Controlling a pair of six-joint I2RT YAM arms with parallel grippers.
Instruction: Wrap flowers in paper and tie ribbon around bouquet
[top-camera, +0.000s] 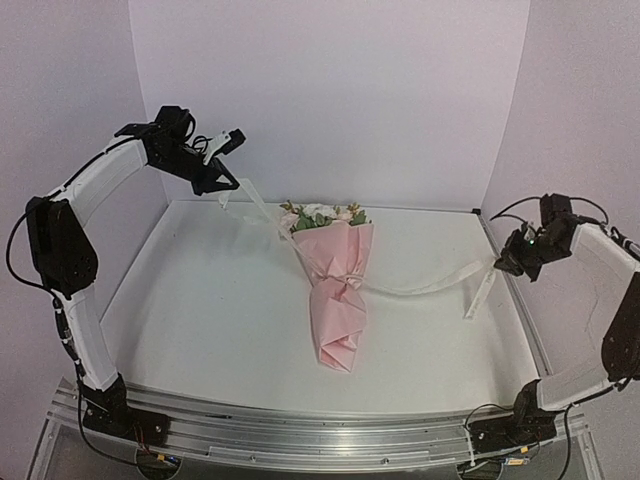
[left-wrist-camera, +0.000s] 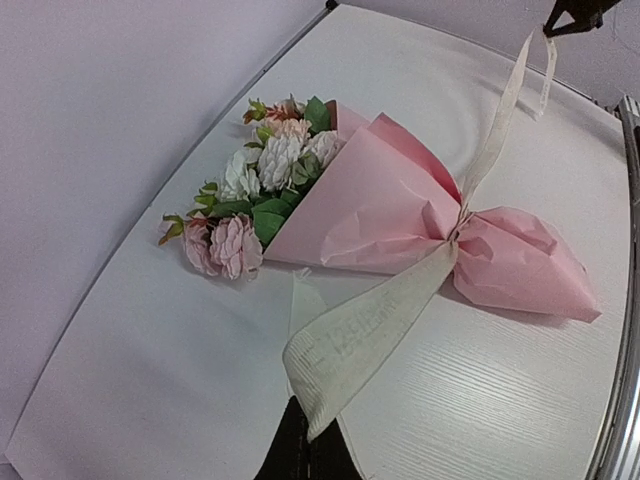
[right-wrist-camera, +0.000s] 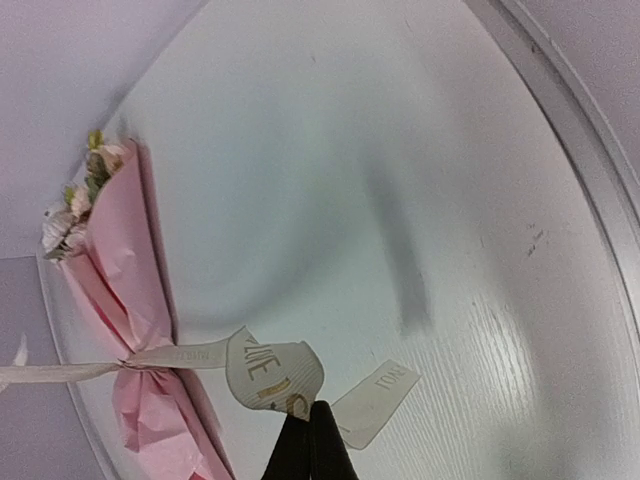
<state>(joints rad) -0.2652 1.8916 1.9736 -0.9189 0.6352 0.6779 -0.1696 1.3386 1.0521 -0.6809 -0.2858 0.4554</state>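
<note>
The white desk (top-camera: 200, 320) carries one thing, the bouquet (top-camera: 335, 290); it lies flat in the middle of the desk, with its top toward the far edge and its thin end toward the near edge; the pink paper (left-wrist-camera: 390, 215) is folded around the stems like a cone and is squeezed tight at its middle; the pink and white flowers (left-wrist-camera: 265, 175) and their green leaves poke out of the wide end; the cream ribbon (top-camera: 420, 290) goes around that squeezed middle, and one side runs up toward the far left corner while the other side runs toward the right edge; the left gripper (top-camera: 230, 184) hangs high over the far left corner, its jaws pressed together on one side of the ribbon; the right gripper (top-camera: 500, 262) is by the right edge, its jaws pinching the other side, with a short loose end dangling below it.
</note>
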